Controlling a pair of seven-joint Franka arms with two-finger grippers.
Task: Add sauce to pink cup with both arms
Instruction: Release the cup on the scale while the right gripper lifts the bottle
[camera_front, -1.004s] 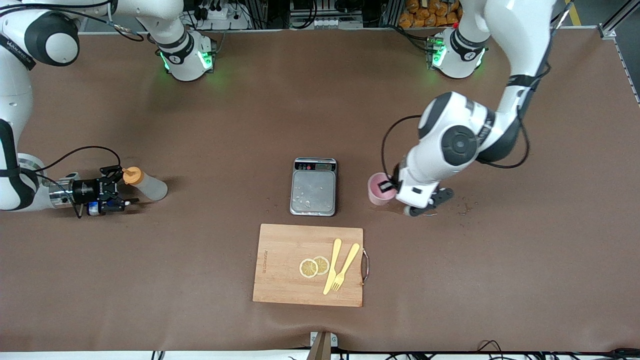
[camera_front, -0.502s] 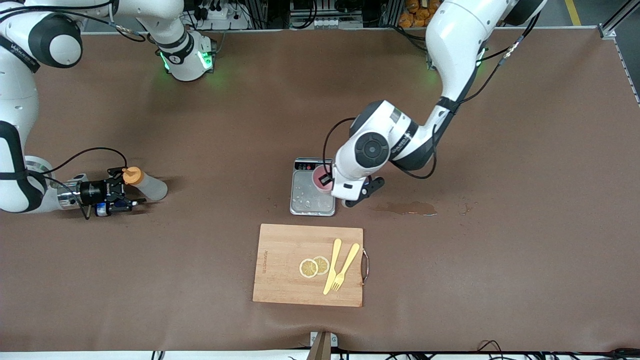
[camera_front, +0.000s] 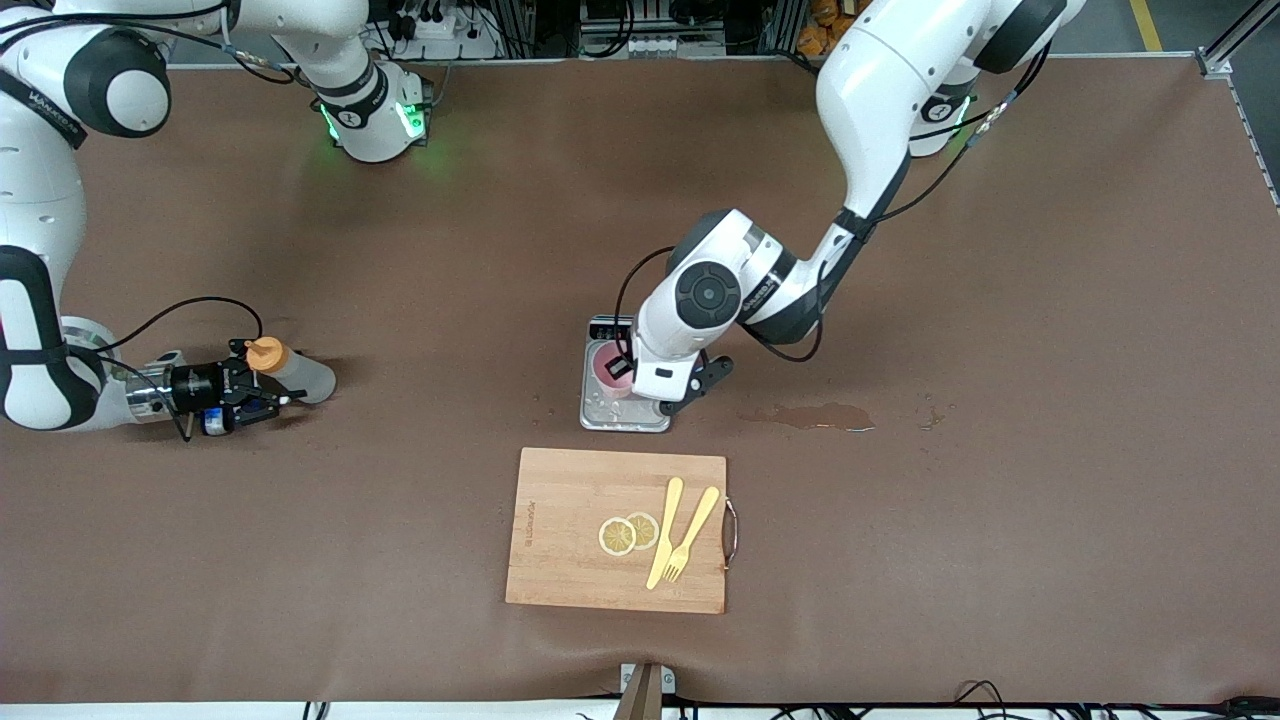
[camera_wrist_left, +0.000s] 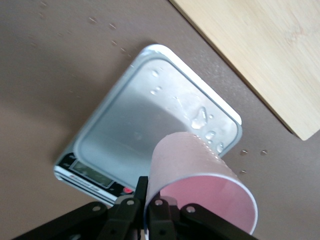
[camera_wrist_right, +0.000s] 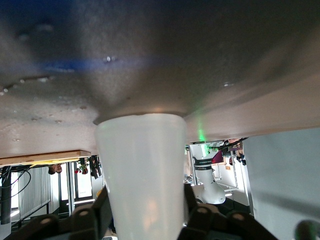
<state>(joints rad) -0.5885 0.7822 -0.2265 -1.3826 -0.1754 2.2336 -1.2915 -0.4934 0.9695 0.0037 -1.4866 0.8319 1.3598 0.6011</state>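
The pink cup (camera_front: 604, 368) hangs upright in my left gripper (camera_front: 622, 374) over the steel scale (camera_front: 612, 416). In the left wrist view the fingers (camera_wrist_left: 141, 192) pinch the cup's rim (camera_wrist_left: 200, 190), one inside and one outside, with my left gripper (camera_wrist_left: 150, 205) at the wall. I cannot tell whether its base touches the scale plate (camera_wrist_left: 125, 125). The sauce bottle (camera_front: 300, 376), orange-capped, stands on the table at the right arm's end. My right gripper (camera_front: 262, 382) reaches in level with the table and its fingers (camera_wrist_right: 95, 212) are closing on both sides of the bottle (camera_wrist_right: 142, 170).
A wooden cutting board (camera_front: 560, 540) with a yellow knife and fork (camera_front: 690, 530) and two lemon slices (camera_front: 625, 533) lies nearer the front camera than the scale. A brown wet stain (camera_front: 812, 415) lies beside the scale toward the left arm's end. Water drops dot the scale plate.
My left gripper carried the pink cup from the spot by the wet stain to over the scale. My right gripper's fingers closed in on the sauce bottle.
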